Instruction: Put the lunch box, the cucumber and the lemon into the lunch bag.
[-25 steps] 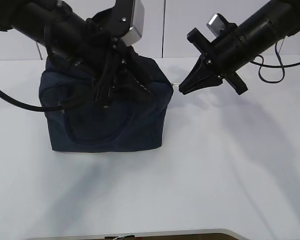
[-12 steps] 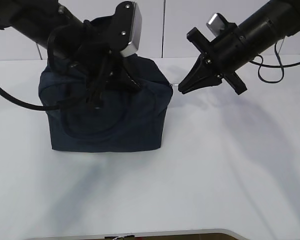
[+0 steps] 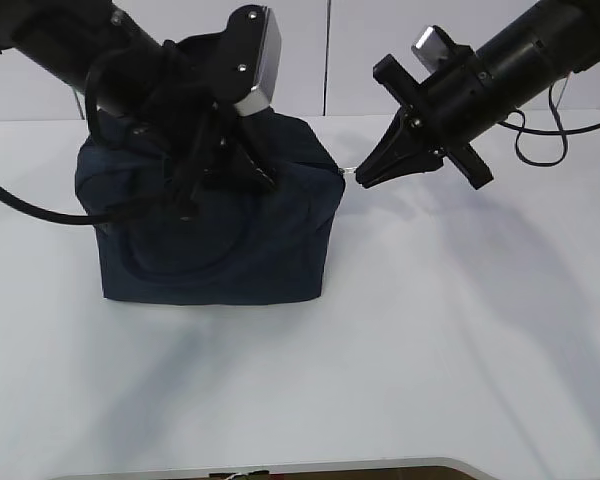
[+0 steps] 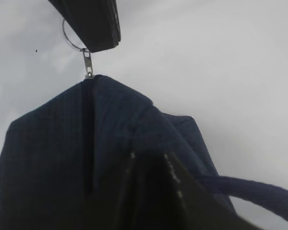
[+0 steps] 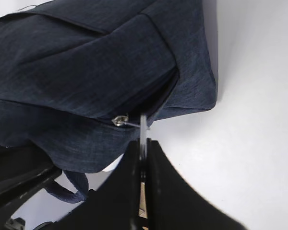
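Note:
The dark navy lunch bag (image 3: 220,240) stands on the white table, left of centre, with its zipper drawn shut along the top. My left gripper (image 3: 215,165) is down on the bag's top among the loop handles, and in the left wrist view its fingers (image 4: 170,165) press into the navy fabric (image 4: 62,143). My right gripper (image 3: 363,177) is at the bag's top right corner, shut on the metal ring pull (image 5: 143,125). The ring also shows in the left wrist view (image 4: 69,38). The lunch box, cucumber and lemon are out of view.
The white table (image 3: 450,330) stretches in front of and to the right of the bag. A black cable (image 3: 540,140) trails behind the right arm. A grey wall stands at the back. One bag handle (image 4: 259,189) hangs off to the side.
My left wrist has shifted slightly left, taking the handles and top fabric with it. The right gripper has stayed at the bag's corner on the ring pull.

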